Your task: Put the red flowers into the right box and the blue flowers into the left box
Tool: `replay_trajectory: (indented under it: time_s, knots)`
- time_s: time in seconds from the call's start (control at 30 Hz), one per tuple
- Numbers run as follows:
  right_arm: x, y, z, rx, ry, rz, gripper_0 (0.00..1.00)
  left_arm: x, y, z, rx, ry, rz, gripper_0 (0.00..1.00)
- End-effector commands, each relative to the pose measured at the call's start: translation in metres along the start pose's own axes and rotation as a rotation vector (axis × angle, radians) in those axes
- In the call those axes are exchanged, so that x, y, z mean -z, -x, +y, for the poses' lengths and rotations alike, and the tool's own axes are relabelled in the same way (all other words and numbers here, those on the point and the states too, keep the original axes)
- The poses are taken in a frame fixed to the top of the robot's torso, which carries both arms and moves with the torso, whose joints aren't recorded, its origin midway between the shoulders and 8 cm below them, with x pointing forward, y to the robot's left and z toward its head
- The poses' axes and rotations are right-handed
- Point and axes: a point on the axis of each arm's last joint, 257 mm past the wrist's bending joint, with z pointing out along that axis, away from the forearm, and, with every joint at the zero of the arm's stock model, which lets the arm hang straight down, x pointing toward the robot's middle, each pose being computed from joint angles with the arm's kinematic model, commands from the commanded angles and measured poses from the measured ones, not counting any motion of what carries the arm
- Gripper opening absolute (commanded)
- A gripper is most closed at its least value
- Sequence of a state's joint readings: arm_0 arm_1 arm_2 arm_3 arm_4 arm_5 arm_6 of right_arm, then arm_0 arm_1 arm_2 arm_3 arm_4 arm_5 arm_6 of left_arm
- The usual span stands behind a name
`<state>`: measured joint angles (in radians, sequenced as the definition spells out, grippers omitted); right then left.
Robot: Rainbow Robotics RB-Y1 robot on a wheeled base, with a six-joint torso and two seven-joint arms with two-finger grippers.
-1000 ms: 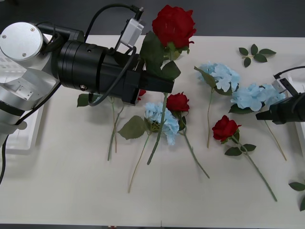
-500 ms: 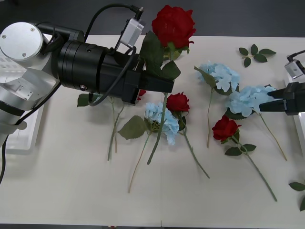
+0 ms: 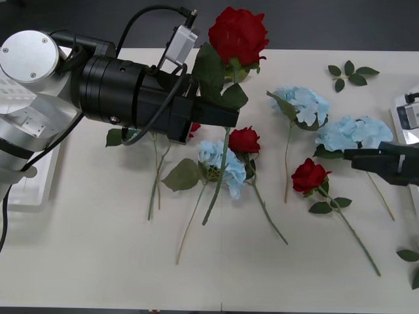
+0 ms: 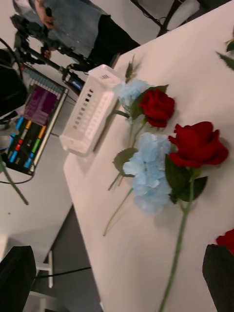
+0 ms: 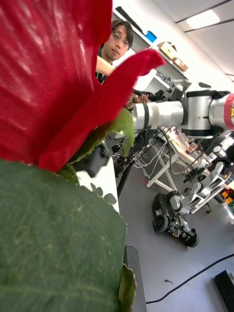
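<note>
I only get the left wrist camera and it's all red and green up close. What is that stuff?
Observer: That's a red rose. The left hand holds it by the stem, bloom up, above the table.
Operator: Are there blue flowers too?
Observer: Yes, three blue flowers lie on the table. One is near the middle.
Operator: What's the other hand doing?
Observer: The right hand is open, raised at the table's right side, beside another blue flower.
</note>
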<state>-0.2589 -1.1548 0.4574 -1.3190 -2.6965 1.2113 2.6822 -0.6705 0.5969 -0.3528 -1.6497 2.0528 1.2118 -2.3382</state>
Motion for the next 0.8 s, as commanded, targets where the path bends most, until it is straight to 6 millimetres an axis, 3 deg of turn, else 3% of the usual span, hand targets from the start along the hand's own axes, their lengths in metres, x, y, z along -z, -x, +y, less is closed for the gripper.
replay_trajectory:
  time_s: [0.03,0.2,0.43,0.8]
  knots:
    - [-0.002,0.000,0.039,0.072,0.068,0.010,1.00,0.002,0.015,-0.005,-0.050,-0.003,-0.007,0.00]
    - [-0.020,-0.009,0.078,0.085,0.159,-0.021,1.00,0.002,0.015,-0.005,-0.050,-0.003,-0.007,0.00]
    - [-0.065,-0.015,0.123,0.071,0.214,-0.103,1.00,0.002,0.015,-0.005,-0.050,-0.003,-0.007,0.00]
    - [-0.126,-0.027,0.157,0.035,0.180,-0.180,1.00,0.002,0.015,-0.005,-0.050,-0.003,-0.007,0.00]
